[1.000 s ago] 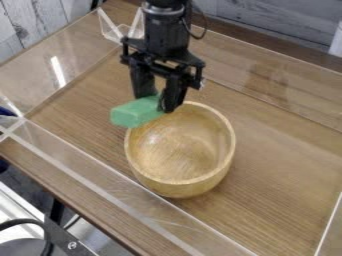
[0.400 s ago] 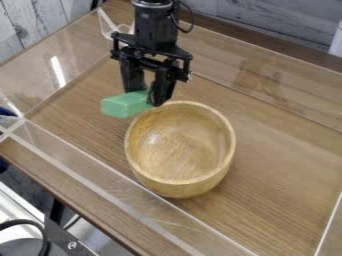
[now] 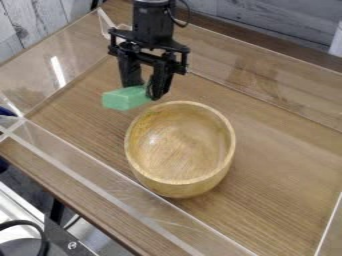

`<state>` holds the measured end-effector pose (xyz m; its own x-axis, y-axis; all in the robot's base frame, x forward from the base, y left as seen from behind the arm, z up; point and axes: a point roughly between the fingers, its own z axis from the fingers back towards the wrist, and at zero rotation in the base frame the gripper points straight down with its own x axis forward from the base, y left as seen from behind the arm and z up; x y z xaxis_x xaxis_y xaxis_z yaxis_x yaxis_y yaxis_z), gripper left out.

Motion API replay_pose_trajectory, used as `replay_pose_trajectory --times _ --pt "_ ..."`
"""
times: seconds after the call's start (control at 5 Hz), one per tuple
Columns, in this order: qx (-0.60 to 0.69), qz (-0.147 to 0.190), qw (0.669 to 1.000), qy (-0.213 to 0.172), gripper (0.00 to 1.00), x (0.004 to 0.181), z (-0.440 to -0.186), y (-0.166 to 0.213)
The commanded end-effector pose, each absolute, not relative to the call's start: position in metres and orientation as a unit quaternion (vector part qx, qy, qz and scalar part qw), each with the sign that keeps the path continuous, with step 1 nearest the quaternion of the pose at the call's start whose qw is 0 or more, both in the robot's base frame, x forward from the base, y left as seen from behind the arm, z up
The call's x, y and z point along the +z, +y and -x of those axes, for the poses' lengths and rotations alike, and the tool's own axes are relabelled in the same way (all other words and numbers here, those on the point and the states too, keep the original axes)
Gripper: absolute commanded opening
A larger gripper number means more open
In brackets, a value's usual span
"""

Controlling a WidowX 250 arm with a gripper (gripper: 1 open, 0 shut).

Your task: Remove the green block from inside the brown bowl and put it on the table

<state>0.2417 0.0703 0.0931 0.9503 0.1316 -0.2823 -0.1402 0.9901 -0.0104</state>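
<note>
1. Main thing here is where the green block is relative to the gripper: right at the fingertips, sticking out to their left. No gap to cross, so I wouldn't call this a reach. It's more of a lowering job.

2. Long axis of the block goes roughly left to right, with the right end tipped a bit toward the far side. That right end is the one tucked in by the fingers.

3. Only one arm in this setup, so no debate about which is nearer. It comes in from the far side, fingers pointing down.

4. Fingers: they're a fair way apart, but I'd read that as clamped on the block rather than let go. The dark parts blur together, so I can't make out exactly where each pad touches.

5. The block is outside the brown bowl, off the far left part of its rim, with table below it. Can't tell from this angle how high it's hanging, or if the low edge is brushing the wood.

6. My take: removal's done, placing is what's left. Go down gently where it is, then open up. Drifting right while lowering could catch the rim.
</note>
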Motion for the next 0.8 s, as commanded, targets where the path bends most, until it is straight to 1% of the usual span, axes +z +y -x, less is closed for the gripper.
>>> replay_pose_trajectory --times 0.0,0.2,0.4,0.6 --pt "0.056 0.012 0.995 0.088 0.00 0.118 -0.250 0.077" --pt "0.062 0.015 0.996 0.069 0.00 0.112 -0.251 0.092" --pt "0.072 0.014 0.996 0.053 0.00 0.103 -0.254 0.116" --pt "0.087 0.004 0.995 0.054 0.00 0.092 -0.259 0.126"
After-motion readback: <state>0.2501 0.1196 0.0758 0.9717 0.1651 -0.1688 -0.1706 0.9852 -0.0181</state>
